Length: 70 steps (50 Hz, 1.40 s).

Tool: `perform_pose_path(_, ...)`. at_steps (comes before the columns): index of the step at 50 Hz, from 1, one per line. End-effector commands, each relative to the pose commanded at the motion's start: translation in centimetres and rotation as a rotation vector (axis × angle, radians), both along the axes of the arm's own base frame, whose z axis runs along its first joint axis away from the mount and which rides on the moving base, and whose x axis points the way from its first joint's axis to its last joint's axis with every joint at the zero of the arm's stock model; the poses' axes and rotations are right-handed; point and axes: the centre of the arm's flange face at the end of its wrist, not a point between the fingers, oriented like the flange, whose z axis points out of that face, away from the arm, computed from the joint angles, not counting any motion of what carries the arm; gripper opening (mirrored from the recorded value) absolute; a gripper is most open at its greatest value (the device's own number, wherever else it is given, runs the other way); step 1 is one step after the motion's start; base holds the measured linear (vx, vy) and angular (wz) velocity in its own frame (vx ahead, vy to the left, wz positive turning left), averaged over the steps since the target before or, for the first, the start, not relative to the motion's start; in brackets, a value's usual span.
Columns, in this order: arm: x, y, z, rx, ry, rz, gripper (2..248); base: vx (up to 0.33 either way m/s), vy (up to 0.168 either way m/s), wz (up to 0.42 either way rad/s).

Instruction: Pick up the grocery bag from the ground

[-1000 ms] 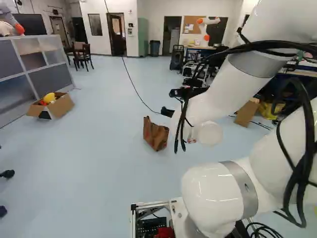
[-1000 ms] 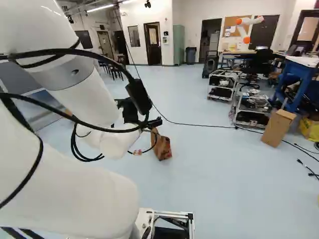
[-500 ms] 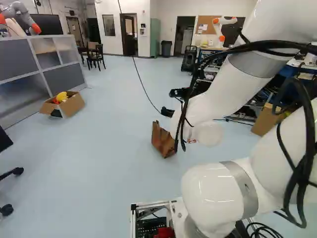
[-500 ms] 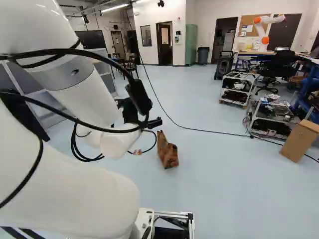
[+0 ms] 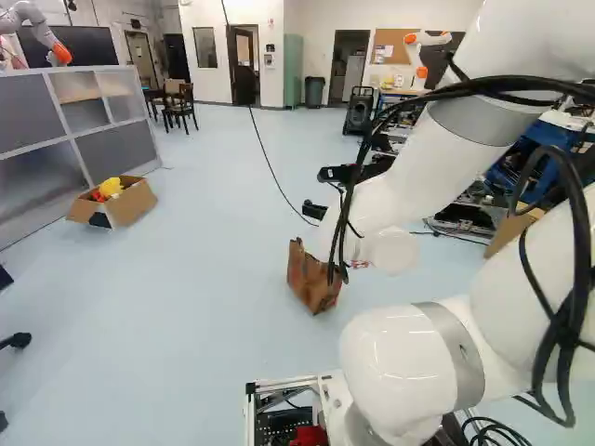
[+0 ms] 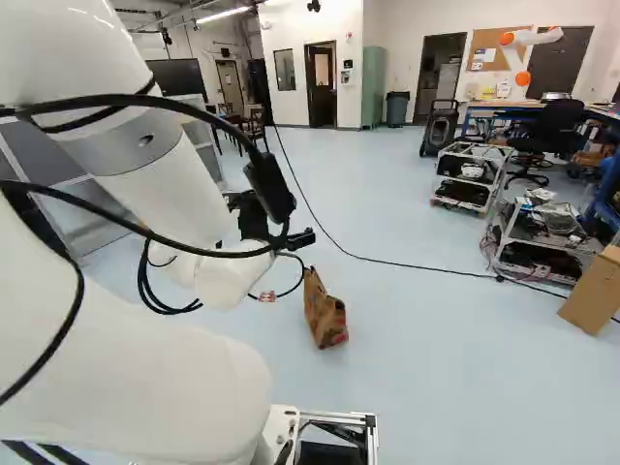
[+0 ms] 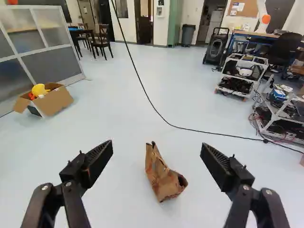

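Note:
Past the arm, part of my black gripper [image 6: 302, 238] shows in the right base view, with much of it hidden behind the white wrist. The brown paper grocery bag [image 6: 325, 315] rests on the floor below and ahead of it; in the left base view, cables cross the right edge of the bag [image 5: 310, 279]. Seen from the wrist, the gripper [image 7: 156, 149] has its two fingers wide apart and nothing held. The bag [image 7: 163, 175] appears in the gap between them, down on the floor and apart from both. Its crumpled top has an opening.
A long black cable [image 7: 175, 126] runs across the floor beyond the bag. An open cardboard box [image 5: 125, 203] with yellow and red items lies by a grey partition [image 5: 37, 149]. Wheeled racks [image 6: 470, 176] and another cardboard box [image 6: 593, 291] are toward the right. Another robot stands far back.
The base has moved: it has turned left and advanced, so the scene shifts right and the bag appears nearer. My arm keeps its pose against its lowest joint.

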Motion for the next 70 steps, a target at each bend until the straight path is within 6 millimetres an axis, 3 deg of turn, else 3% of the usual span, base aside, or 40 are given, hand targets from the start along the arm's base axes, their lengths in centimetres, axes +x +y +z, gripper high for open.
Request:
perform_pose_path(29, 0.0, 0.0, 0.0, 0.000, 0.000, 0.000, 247, 0.248, 0.006, 0.014)
perform_pose_path(30, 1.1, 0.0, 0.1, 0.000, 0.005, 0.000, 247, 0.219, 0.001, 0.028)
perform_pose_path(42, 3.7, 0.0, -0.1, 0.000, 0.039, 0.000, 247, 0.041, 0.002, -0.003)
perform_pose_path(70, 9.9, 0.0, -3.3, 0.000, 0.199, 0.000, 247, 0.000, 0.000, 0.000)
